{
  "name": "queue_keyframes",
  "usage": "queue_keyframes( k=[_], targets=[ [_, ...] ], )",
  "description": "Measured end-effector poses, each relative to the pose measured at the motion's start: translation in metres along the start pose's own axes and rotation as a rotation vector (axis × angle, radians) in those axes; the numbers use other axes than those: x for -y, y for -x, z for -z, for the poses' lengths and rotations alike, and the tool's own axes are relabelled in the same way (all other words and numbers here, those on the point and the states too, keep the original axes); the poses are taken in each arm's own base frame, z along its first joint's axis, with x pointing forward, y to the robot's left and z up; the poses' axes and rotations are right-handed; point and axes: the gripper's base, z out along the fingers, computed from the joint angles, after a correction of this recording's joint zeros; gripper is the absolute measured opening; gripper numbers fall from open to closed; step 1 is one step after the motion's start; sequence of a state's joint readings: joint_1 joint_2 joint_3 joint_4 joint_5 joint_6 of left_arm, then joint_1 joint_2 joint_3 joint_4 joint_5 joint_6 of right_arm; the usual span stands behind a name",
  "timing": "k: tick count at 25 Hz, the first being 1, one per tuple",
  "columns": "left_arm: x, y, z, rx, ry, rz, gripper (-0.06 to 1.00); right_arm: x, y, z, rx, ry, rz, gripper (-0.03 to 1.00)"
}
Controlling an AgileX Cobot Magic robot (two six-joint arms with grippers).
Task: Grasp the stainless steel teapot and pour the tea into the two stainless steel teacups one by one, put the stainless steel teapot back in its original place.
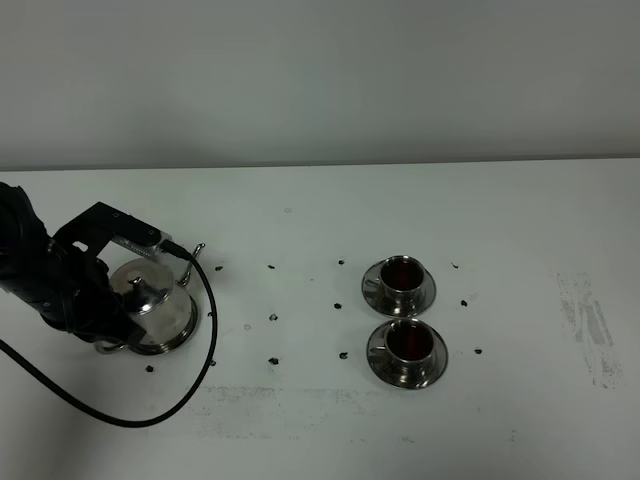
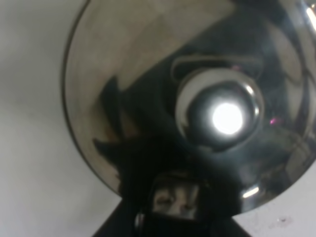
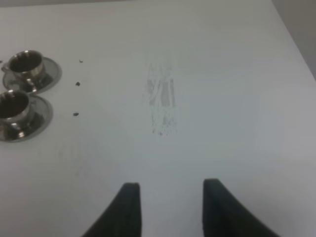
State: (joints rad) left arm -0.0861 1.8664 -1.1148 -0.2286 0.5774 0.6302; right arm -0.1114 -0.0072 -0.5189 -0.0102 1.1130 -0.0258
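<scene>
The stainless steel teapot (image 1: 155, 300) stands upright on the white table (image 1: 420, 200) at the left, spout toward the back. My left gripper (image 1: 108, 335) is down at its handle side, with the black arm over the pot. The left wrist view is filled by the teapot lid (image 2: 143, 74) and its knob (image 2: 222, 116). The handle (image 2: 173, 200) lies between dark jaws, and their grip is unclear. The two stainless steel teacups (image 1: 403, 272) (image 1: 407, 342) stand on saucers right of centre and hold dark tea. They also show in the right wrist view (image 3: 24, 61) (image 3: 12, 106). My right gripper (image 3: 170, 197) is open and empty.
Small dark specks (image 1: 272, 318) dot the table between the pot and the cups. A black cable (image 1: 195, 385) loops in front of the teapot. A grey scuffed patch (image 1: 590, 320) marks the table at the right, and it also shows in the right wrist view (image 3: 162, 98).
</scene>
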Motion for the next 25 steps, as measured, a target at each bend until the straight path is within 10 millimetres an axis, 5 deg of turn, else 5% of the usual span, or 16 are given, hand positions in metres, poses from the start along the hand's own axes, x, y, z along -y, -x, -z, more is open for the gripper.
queue_keyframes(
  k=[14, 18, 25],
  targets=[
    [0.002, 0.000, 0.009, 0.009, 0.001, -0.004, 0.32, 0.000, 0.000, 0.000, 0.000, 0.000, 0.001, 0.29],
    [0.007, 0.001, 0.040, 0.060, 0.019, -0.017, 0.32, 0.000, 0.000, 0.000, 0.000, 0.000, 0.001, 0.29],
    [0.027, -0.008, 0.128, 0.228, 0.089, -0.059, 0.32, 0.000, 0.000, 0.000, 0.000, 0.000, 0.001, 0.29]
  ],
)
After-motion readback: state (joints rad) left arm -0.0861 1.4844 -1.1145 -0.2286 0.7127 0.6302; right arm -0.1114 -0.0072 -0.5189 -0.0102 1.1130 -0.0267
